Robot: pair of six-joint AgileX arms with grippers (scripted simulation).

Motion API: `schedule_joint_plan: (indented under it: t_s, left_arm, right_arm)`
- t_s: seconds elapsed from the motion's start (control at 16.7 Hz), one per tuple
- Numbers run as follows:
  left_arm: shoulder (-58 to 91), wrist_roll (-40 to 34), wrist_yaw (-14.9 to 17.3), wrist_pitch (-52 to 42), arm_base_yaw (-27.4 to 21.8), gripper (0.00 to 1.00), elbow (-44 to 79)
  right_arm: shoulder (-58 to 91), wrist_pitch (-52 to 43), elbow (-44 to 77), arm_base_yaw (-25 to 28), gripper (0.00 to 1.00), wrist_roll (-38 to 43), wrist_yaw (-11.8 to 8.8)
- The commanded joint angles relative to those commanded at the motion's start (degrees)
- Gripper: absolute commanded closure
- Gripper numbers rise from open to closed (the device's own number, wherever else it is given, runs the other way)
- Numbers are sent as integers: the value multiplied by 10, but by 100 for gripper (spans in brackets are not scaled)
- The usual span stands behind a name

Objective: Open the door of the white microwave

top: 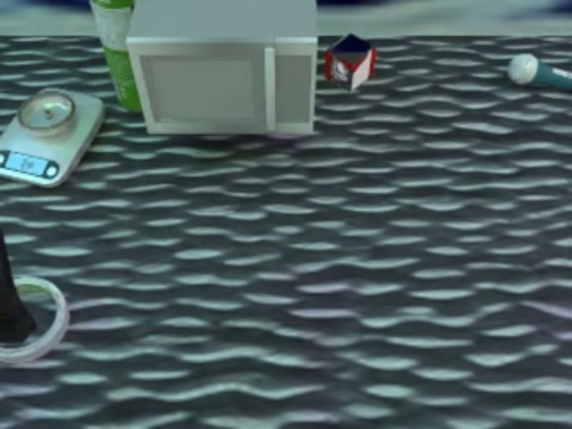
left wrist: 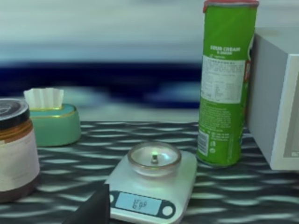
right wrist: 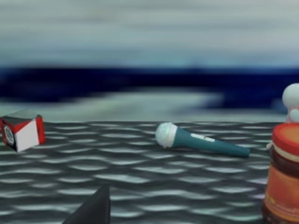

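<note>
At the far side of the table (top: 295, 295), left of centre in the top view, the white microwave (top: 223, 67) stood with its door (top: 204, 88) flat and shut against the front, the narrow control strip (top: 295, 85) to the door's right. You had neither gripper near it. Your left arm (top: 11, 299) showed only as a dark shape at the near left edge, well apart from the oven, and your right arm was out of the top view altogether. Each wrist view caught just a dark finger tip at its lower edge, so I could not tell whether either claw was spread or pressed together.

The risks, as I judged them, came from crowding on the door's left. The green canister (top: 119, 49) stood upright just beside the microwave's left wall, and the silver kitchen scale (top: 43, 134) lay near in front of it. If the door hinged on the left, its swing could strike the canister and topple it; a left-arm approach over the scale could clip either one. A pull on the door's edge might also drag the whole oven forward instead of opening it. The small red-and-white box (top: 349, 61) beside the right wall and the teal microphone (top: 539, 71) far right looked out of harm's way.
</note>
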Motion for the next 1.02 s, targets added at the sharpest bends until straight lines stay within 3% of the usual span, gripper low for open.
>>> schedule_joint_plan:
  t_s: [0.42,1.02]
  left_arm:
    - [89,-27,-22,-36,-28,0,76]
    - [576,-159,-116,-186,-188,0,492]
  right_arm:
    - [0,0,0,0,0,0,0]
    - [0,0,0,0,0,0,0]
